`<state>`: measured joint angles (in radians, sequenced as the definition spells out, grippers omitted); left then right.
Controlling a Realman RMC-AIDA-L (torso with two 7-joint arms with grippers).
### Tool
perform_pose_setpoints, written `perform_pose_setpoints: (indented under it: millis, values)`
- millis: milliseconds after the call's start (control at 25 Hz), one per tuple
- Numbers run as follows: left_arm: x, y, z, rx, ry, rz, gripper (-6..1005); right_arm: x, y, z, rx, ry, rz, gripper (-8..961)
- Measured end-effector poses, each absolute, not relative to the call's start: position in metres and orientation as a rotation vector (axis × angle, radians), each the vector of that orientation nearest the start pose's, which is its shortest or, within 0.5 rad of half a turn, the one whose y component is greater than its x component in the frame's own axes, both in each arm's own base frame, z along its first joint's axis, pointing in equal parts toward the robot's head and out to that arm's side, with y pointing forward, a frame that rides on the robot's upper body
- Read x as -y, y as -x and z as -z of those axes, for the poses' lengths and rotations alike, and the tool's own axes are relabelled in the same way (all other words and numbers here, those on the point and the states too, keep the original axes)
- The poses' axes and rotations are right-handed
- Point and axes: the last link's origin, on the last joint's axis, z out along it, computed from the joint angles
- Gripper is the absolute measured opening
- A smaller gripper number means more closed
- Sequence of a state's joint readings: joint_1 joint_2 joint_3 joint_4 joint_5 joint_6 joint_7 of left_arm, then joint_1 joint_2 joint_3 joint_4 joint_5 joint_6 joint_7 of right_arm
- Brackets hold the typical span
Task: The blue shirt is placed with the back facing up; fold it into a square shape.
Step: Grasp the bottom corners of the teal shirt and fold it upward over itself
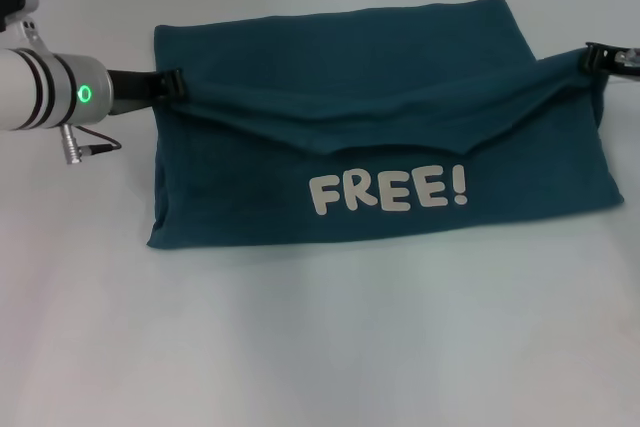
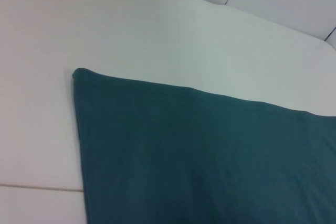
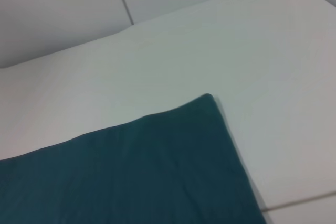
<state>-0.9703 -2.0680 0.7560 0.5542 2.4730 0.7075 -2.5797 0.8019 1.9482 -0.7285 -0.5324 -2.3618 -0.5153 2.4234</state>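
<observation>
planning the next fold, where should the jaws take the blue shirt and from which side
Probably at the two ends of the blue shirt's raised fold edge, each arm coming from its own side. The left gripper and right gripper already pinch it there; the edge sags between them above the FREE! lettering, so wide end grips keep it taut.

You are looking at a plain white table point(image 1: 300, 347) with the blue shirt point(image 1: 400, 77) spread across its far half as a wide folded band. White "FREE!" lettering point(image 1: 388, 190) faces up on the near flap, whose upper edge sags between its two raised ends; the rest lies flat.
</observation>
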Motion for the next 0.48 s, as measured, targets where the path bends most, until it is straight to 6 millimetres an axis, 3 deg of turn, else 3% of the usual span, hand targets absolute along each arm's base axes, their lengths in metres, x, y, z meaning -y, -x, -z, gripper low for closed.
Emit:
perform_pose_setpoints:
  millis: [480]
  values:
    - [-0.497,0.191,-0.008,1.358,1.918,0.410,83,-0.495,-0.277,-0.092,-1.228,1.648,-0.398,31]
